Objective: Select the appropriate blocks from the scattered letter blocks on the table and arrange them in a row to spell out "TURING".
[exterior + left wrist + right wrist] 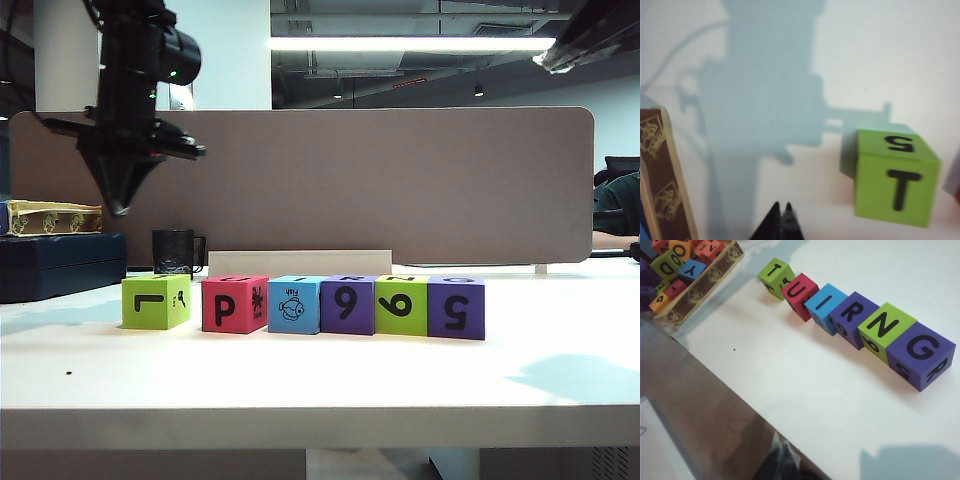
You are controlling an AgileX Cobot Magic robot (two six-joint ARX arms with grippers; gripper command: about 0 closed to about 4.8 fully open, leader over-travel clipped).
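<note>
**Six cubes spell TUIRNG; arms stand clear**

On the off-white table [300,390], six matte letter blocks [347,304] sit in a row, the lime T block [895,176] slightly apart. Left gripper [781,220] hangs above, closed, empty. Right gripper [782,460] looks closed, empty; a tray of spare blocks [685,267] lies nearby. Only closing that gap and swapping I and R seem left.

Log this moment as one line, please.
row: six letter blocks spell TUIRNG on table | T block slightly apart | left gripper shut, raised | right gripper empty
</note>
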